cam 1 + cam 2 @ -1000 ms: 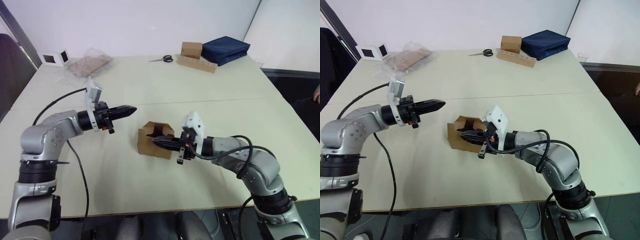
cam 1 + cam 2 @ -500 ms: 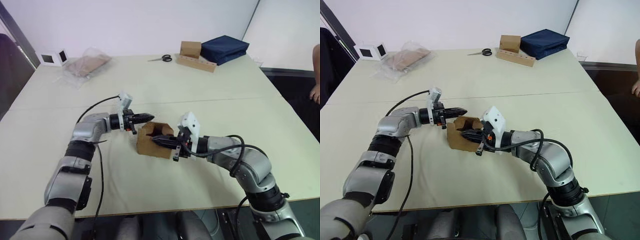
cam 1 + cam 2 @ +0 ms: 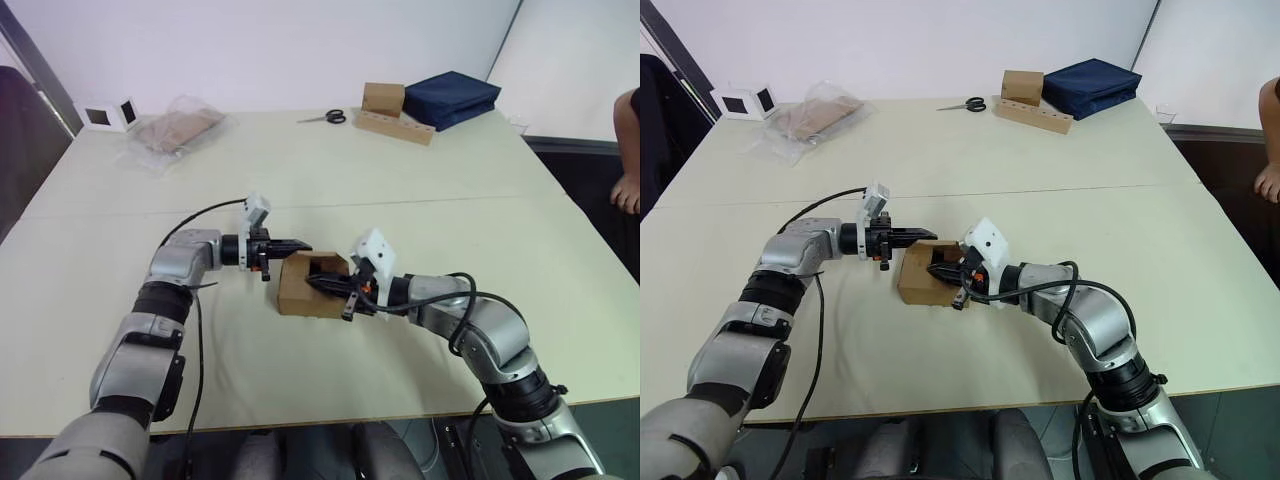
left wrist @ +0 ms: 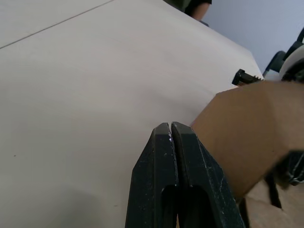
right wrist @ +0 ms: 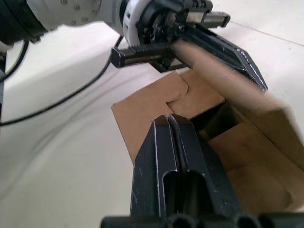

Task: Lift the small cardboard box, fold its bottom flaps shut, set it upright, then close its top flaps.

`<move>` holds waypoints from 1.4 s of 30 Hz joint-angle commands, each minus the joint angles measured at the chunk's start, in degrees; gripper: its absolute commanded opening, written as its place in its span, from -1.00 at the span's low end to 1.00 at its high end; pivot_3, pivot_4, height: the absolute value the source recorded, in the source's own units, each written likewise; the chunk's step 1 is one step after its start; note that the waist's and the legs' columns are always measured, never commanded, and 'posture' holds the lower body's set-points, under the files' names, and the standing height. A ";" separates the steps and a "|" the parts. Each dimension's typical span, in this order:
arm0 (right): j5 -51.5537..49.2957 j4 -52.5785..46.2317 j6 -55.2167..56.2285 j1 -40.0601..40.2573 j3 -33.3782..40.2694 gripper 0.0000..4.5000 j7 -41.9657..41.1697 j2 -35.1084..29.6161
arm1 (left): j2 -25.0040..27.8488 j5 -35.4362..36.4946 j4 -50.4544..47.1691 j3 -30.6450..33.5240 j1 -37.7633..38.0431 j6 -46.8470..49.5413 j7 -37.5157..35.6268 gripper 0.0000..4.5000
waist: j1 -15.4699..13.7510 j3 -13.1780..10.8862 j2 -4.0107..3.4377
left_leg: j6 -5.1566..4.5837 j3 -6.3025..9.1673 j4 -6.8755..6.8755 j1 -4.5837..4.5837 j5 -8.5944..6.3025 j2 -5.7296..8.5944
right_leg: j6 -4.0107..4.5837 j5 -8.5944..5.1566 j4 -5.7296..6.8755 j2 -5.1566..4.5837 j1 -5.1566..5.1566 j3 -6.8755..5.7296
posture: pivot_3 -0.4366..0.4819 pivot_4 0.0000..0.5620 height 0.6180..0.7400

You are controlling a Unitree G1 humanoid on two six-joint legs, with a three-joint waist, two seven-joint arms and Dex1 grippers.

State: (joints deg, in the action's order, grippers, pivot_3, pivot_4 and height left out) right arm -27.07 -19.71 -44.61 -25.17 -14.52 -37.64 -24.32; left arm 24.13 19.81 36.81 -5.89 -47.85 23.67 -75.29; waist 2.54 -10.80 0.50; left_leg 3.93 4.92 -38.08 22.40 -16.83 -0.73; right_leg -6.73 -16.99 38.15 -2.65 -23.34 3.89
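small cardboard box (image 3: 305, 288) — plain brown, flaps open

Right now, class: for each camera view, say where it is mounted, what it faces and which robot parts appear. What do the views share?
Left and right eye views: head-mounted, looking down at the table; both arms show.
Left wrist view: along the shut left gripper beside a flap.
Right wrist view: along the shut right gripper over the open end; the left gripper crosses above.
All share the small cardboard box.

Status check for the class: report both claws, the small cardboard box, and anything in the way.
Left claw shut, tip against the small cardboard box. Right claw shut, reaching into the box's open end. Box on the table, flaps open. Nothing in the way.
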 commanded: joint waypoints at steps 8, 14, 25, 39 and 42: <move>2.39 1.60 1.77 0.12 -0.77 -1.00 -1.65 -0.25 | 1.96 -0.65 -4.85 1.28 2.42 1.70 1.13 -0.99 | 0.00 0.01 0.00 | 0.00 0.01 0.00 -0.01 0.00 0.00 | 0.00 0.00 0.00 0.00 0.01 0.00 | -0.05 -0.47 1.00; 3.30 2.64 2.57 -0.22 -0.72 -1.00 -2.94 -1.07 | 4.35 0.26 -6.23 3.63 2.45 2.01 2.88 -0.99 | 0.03 0.01 0.00 | 0.00 0.02 0.00 -0.02 0.00 0.00 | 0.00 0.00 0.02 0.00 0.01 0.00 | -0.05 -0.47 1.00; 2.91 0.90 2.65 1.03 0.65 -1.00 -3.36 -2.05 | 11.66 16.24 -42.50 11.32 17.57 23.14 7.58 -0.99 | 0.00 0.01 -0.01 | 0.00 0.04 -0.01 -0.03 0.00 -0.02 | 0.00 0.00 0.02 -0.03 0.04 0.01 | -0.05 -0.47 1.00; -0.34 -4.96 -1.20 -0.34 6.04 -1.00 -2.93 -4.26 | 11.05 12.59 -41.42 4.38 24.29 17.78 10.89 -0.99 | -0.45 0.01 -0.03 | 0.04 0.05 -0.02 -0.06 0.02 -0.02 | 0.01 0.00 0.01 -0.03 0.10 -0.03 | -0.05 -0.47 1.00; -4.20 -9.68 -4.02 -1.10 9.90 -1.00 -4.11 -7.05 | 10.82 12.52 -40.70 4.13 24.01 17.21 11.05 -0.99 | -0.55 0.01 -0.02 | 0.03 0.04 -0.01 -0.05 0.02 -0.01 | 0.01 0.00 0.00 -0.04 0.11 -0.03 | -0.05 -0.47 1.00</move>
State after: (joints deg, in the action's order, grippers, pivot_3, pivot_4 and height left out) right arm -28.45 -24.80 -47.75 -24.83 -7.91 -40.99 -30.53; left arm 34.80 33.08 -4.48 -1.03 -23.37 41.35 -64.33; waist 1.99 -10.79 0.47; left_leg 3.96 4.96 -38.09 22.35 -16.81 -0.74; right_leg -6.72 -16.98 38.15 -2.70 -23.24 3.87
